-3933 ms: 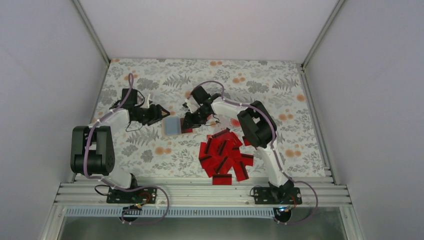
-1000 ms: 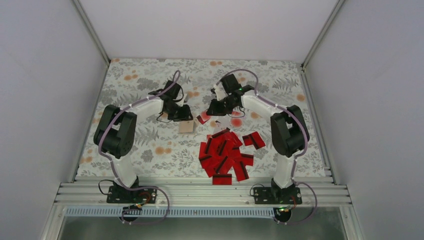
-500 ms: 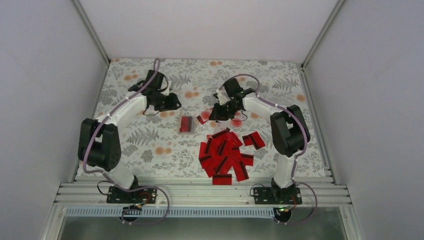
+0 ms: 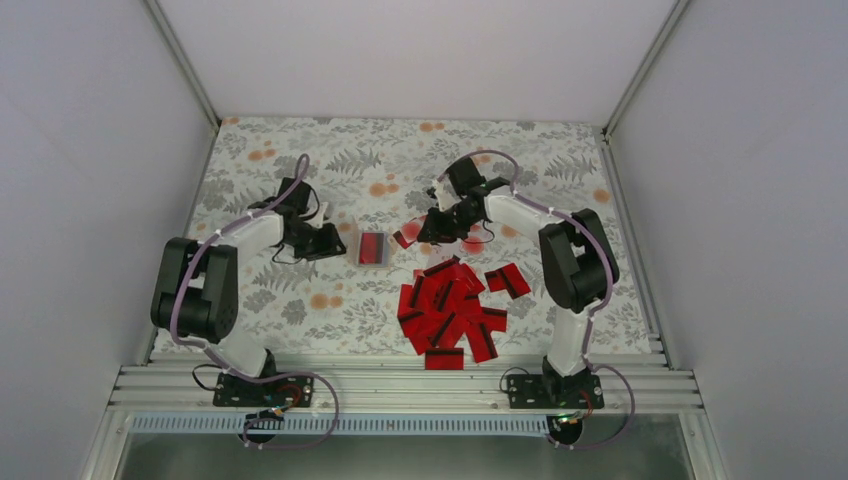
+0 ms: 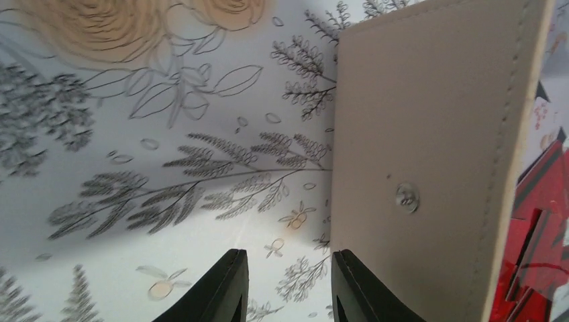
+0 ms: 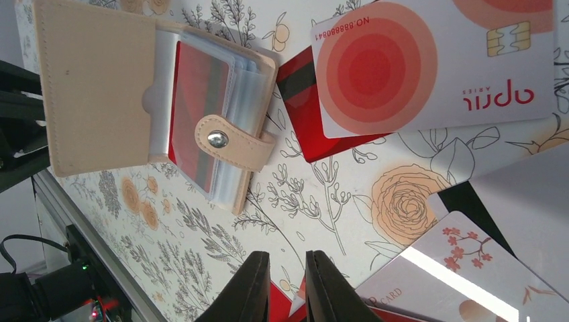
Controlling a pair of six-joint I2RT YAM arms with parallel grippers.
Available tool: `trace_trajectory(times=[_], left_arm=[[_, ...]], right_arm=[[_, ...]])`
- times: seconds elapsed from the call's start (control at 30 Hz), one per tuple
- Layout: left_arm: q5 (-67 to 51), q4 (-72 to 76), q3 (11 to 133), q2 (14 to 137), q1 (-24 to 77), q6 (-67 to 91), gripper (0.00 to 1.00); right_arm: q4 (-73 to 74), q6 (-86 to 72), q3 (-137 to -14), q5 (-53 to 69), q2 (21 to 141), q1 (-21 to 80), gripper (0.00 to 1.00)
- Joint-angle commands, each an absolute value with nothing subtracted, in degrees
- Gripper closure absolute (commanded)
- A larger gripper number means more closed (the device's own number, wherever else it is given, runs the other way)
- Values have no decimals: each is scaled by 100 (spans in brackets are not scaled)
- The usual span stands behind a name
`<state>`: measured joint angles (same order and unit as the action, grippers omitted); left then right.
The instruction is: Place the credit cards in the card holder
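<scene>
**Q:** What does the worktop (image 4: 560,170) carry, largest item first?

**A:** A heap of red credit cards (image 4: 450,310), fanned out toward the near edge, right of centre. A few more cards lie loose farther back. Among them is a pale card (image 6: 429,67) printed with red rings, resting on a red one.

**Q:** And the card holder (image 4: 372,248)?

**A:** It lies open, its cover standing up on the left side, near the worktop's middle, slightly left, between the two arms and apart from the heap. One red card (image 6: 198,121) shows inside its clear sleeve. The snap strap (image 6: 231,141) is undone.

**Q:** The claws?

**A:** The left gripper (image 5: 288,282) sits low at the holder's left edge, jaws partly open with only cloth between them. The right gripper (image 6: 288,282) hovers over the loose cards, jaws parted by a narrow slit, holding nothing.

**Q:** Progress?

**A:** Early, by appearance. One card seems stowed, and the whole heap plus the loose cards remain outside.
</scene>
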<state>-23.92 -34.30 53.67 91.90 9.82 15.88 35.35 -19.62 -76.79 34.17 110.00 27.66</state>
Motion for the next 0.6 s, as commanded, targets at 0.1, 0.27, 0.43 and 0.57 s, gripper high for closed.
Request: trace_trajectory(times=[0.1, 0.27, 0.43, 0.57], left_arm=[[-3269, -2526, 5518, 9704, 1067, 1675, 67], [-3258, -2667, 5933, 9992, 1360, 1626, 67], [-2868, -2931, 6298, 10230, 1691, 1542, 67], [-2586, -3038, 6392, 10343, 1823, 1539, 68]], right_arm=[[3389, -2024, -7627, 3511, 11277, 2731, 85], [3271, -2124, -7738, 3609, 11528, 2700, 85], [3048, -2272, -7757, 3845, 11746, 2696, 85], [2943, -2320, -7788, 3995, 11858, 2696, 85]])
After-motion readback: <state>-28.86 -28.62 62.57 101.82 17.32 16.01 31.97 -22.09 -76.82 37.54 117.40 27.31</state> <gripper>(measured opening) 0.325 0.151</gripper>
